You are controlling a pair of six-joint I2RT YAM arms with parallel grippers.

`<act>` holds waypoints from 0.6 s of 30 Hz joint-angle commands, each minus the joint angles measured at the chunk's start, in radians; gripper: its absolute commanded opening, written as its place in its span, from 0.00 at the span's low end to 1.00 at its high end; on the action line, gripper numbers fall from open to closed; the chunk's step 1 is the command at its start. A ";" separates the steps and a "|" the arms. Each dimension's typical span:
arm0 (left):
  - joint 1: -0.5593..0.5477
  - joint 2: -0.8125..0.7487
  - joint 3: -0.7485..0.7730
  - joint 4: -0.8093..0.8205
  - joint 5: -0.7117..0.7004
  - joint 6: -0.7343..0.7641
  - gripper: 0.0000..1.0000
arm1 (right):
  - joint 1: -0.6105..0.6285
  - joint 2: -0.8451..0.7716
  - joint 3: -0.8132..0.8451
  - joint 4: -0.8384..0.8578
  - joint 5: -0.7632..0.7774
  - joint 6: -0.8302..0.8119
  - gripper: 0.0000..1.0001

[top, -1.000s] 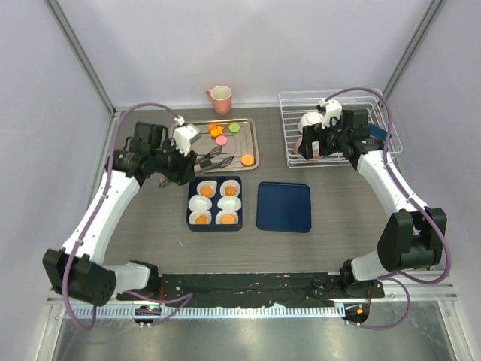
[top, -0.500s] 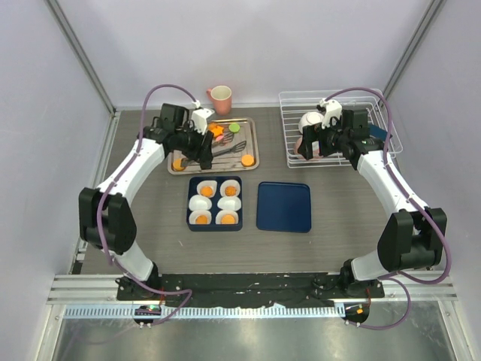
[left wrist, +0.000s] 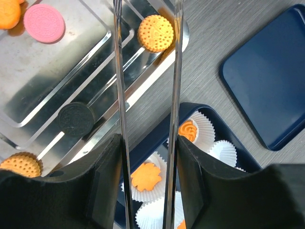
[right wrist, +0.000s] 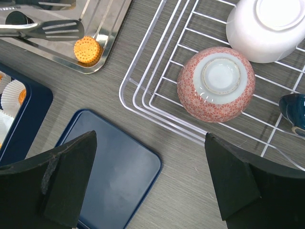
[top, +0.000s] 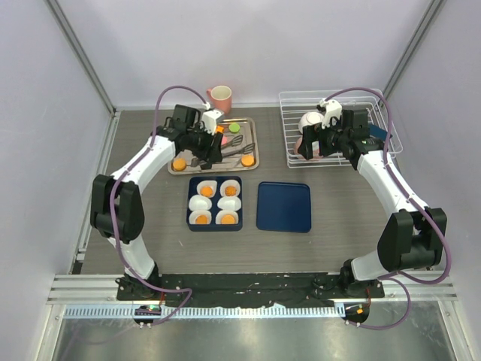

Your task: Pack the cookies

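L arm: has swung in over tray [left wrist: 43,76] in last sec, tongs [left wrist: 119,95] shifted twd its right end. L gripper [left wrist: 149,157]: clamped on tongs, blades apart, empty, tips above orange cookie [left wrist: 156,32] at tray's front-right corner. Cookies: 4 orange in box [top: 214,227] cups, 2 cups bare; rest loose on tray. R gripper [right wrist: 150,143]: jaws wide, empty, over wire rack [right wrist: 157,95]. Judged: next pick lining up.

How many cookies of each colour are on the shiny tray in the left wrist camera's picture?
Orange cookies: 3
Pink cookies: 1
Black cookies: 1
Total: 5
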 commanded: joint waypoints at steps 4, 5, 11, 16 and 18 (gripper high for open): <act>-0.043 0.003 0.006 0.044 -0.012 0.020 0.51 | -0.001 -0.024 0.009 0.012 -0.007 -0.007 1.00; -0.049 0.003 0.004 0.046 -0.030 0.023 0.51 | -0.003 -0.022 0.009 0.012 -0.007 -0.007 1.00; -0.079 0.002 -0.014 0.044 -0.095 0.054 0.51 | -0.003 -0.021 0.009 0.010 -0.006 -0.009 1.00; -0.088 -0.003 -0.036 0.046 -0.121 0.071 0.51 | -0.003 -0.022 0.009 0.010 -0.009 -0.009 1.00; -0.091 -0.003 -0.043 0.043 -0.121 0.073 0.51 | -0.001 -0.021 0.009 0.010 -0.007 -0.010 1.00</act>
